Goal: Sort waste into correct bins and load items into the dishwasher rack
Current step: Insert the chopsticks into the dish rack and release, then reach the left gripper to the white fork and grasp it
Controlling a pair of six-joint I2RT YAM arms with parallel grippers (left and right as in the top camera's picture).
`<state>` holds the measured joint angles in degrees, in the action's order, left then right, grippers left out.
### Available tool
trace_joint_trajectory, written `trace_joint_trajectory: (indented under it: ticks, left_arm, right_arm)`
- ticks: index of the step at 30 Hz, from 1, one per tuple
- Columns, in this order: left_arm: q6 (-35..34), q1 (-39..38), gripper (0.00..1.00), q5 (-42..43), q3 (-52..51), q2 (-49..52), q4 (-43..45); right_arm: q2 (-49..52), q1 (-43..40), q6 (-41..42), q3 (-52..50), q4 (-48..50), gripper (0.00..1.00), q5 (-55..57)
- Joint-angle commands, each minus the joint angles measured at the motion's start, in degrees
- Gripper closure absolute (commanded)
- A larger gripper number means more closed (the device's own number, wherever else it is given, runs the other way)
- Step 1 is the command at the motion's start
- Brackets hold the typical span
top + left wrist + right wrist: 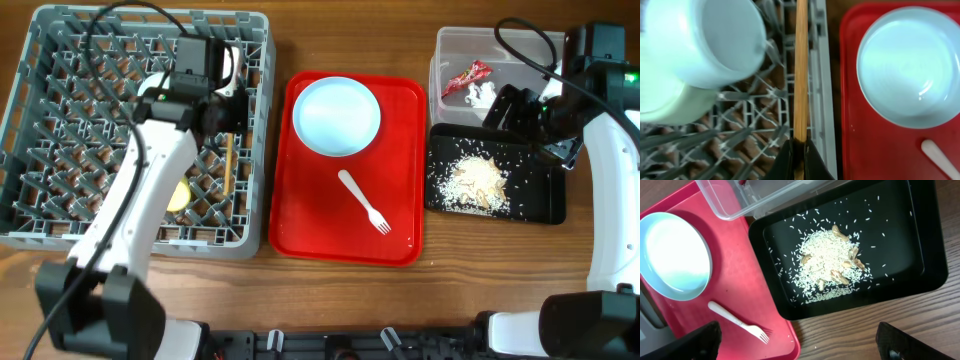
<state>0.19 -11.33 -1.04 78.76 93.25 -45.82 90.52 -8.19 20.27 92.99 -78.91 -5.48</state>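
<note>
My left gripper (pixel 800 152) is shut on the thin wooden chopstick (pixel 800 70), which lies along the right side of the grey dishwasher rack (pixel 255 60). It also shows in the overhead view (pixel 228 168). A pale blue bowl (pixel 705 40) and a yellow-green bowl (pixel 180 196) sit in the rack. The pale blue plate (pixel 336 115) and the white fork (pixel 366 203) lie on the red tray (pixel 400 95). My right gripper (pixel 800 350) is open and empty above the black tray (pixel 930 255), which holds rice scraps (pixel 830 265). The clear tub (pixel 445 45) holds the red wrapper (pixel 467 77) and the white tissue (pixel 482 96).
The red tray stands between the rack and the two bins. Loose rice grains are scattered across the black tray. Bare wooden table (pixel 890 315) shows in front of the black tray.
</note>
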Motion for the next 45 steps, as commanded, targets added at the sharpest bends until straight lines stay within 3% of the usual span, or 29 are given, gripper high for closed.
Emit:
trace_joint_trajectory:
  ticks: [1, 7, 9, 10, 13, 16, 21, 24, 32, 39, 45]
  left_arm:
    - [0.92, 0.17, 0.96, 4.42, 0.20, 5.44, 0.66]
    - [0.46, 0.22, 0.96, 4.39, 0.22, 10.32, 1.95]
    - [0.48, 0.22, 0.77, 4.37, 0.24, 10.36, 2.27]
    - [0.48, 0.22, 0.58, 4.20, 0.35, 10.08, 2.36]
    - [0.46, 0.22, 0.43, 4.20, 1.64, 8.00, 2.03]
    - [-1.29, 0.15, 0.37, 4.26, 2.67, 5.01, 1.68]
    - [-18.60, -3.37, 0.41, 12.81, 2.69, 0.81, -1.42]
    - [-26.77, -10.80, 0.39, 13.60, 2.56, 2.71, -3.48]
    - [-39.89, -24.74, 0.42, 8.46, 2.51, 10.86, -1.90]
    - [-48.43, -31.82, 0.44, 7.10, 2.51, 18.03, -1.09]
    - [-50.34, -34.82, 0.47, 4.37, 2.51, 22.99, 1.68]
  right_arm:
    - [-0.52, -0.15, -0.74, 0.00, -0.20, 0.00, 1.03]
    - [-0.52, -0.15, -0.74, 0.00, -0.26, 0.00, 1.03]
    - [-0.52, -0.15, -0.74, 0.00, -0.26, 0.00, 1.03]
    - [-0.52, -0.15, -0.74, 0.00, -0.26, 0.00, 1.03]
    - [-0.52, -0.15, -0.76, 0.00, -0.31, 0.00, 1.03]
    - [-0.52, -0.15, -0.76, 0.00, -0.33, 0.00, 1.03]
    - [-0.52, -0.15, -0.74, 0.00, -0.39, 0.00, 1.03]
    - [-0.52, -0.15, -0.76, 0.00, -0.42, 0.00, 1.01]
    - [-0.52, -0.15, -0.76, 0.00, -0.85, 0.00, 1.03]
    - [-0.52, -0.15, -0.76, 0.00, -0.85, 0.00, 1.03]
    - [-0.52, -0.15, -0.79, 0.00, -0.87, 0.00, 1.03]
